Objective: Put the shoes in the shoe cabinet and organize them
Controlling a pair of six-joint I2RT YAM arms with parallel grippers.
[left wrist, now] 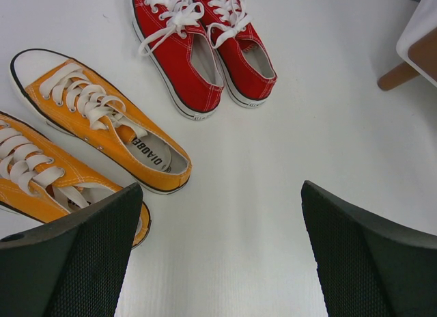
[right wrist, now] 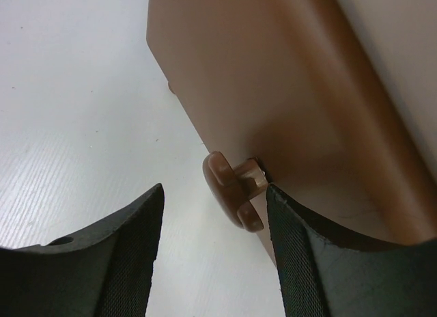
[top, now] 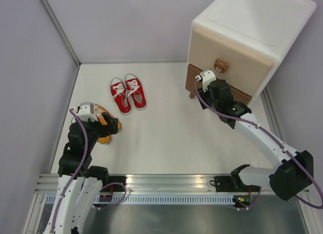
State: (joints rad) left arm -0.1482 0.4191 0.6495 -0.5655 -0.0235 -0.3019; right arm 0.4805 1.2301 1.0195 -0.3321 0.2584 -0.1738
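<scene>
The red pair of shoes [top: 128,94] [left wrist: 205,47] lies side by side on the white floor. The orange pair [top: 107,124] [left wrist: 102,119] lies to their left. My left gripper [top: 86,110] [left wrist: 222,186] hangs open over bare floor beside the orange pair, nothing between its fingers. The shoe cabinet [top: 242,32] stands at the back right, with both drawers closed. My right gripper [top: 202,78] [right wrist: 215,188] is at the brown lower drawer [right wrist: 273,91]. Its jaws straddle the brown knob [right wrist: 232,190]: the right finger sits close by the knob's stem and the left finger stands apart.
Grey walls close in the floor on the left, back and right. The beige upper drawer's bear-head knob [top: 220,66] sits just above my right wrist. A wooden cabinet foot [left wrist: 399,74] shows at the right of the left wrist view. A metal rail [top: 166,186] runs along the near edge.
</scene>
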